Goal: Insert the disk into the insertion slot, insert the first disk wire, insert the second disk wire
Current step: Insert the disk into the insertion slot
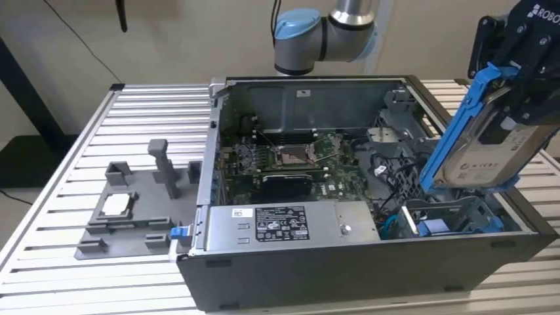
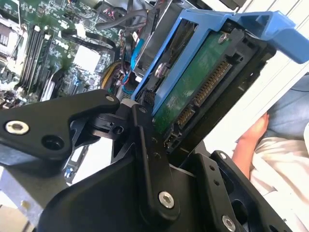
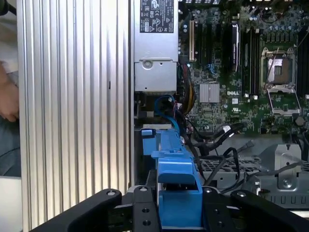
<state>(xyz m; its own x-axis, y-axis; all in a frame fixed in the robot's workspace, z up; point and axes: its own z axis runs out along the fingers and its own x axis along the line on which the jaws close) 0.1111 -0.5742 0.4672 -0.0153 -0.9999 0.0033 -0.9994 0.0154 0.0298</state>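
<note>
the gripper [image 1: 516, 108], jaws clenched on the disk [image 1: 479, 147], holds it tilted on edge above the insertion slot [image 1: 463, 210] at the open computer case's [image 1: 350, 275] near corner, exterior view's right; disk not yet seated; both wire steps apparently remain

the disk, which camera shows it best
The exterior view: it shows the disk nearly whole, white label and blue carrier. The second wrist view shows its green circuit board and connector; the first wrist view shows the carrier's blue edge.
</note>
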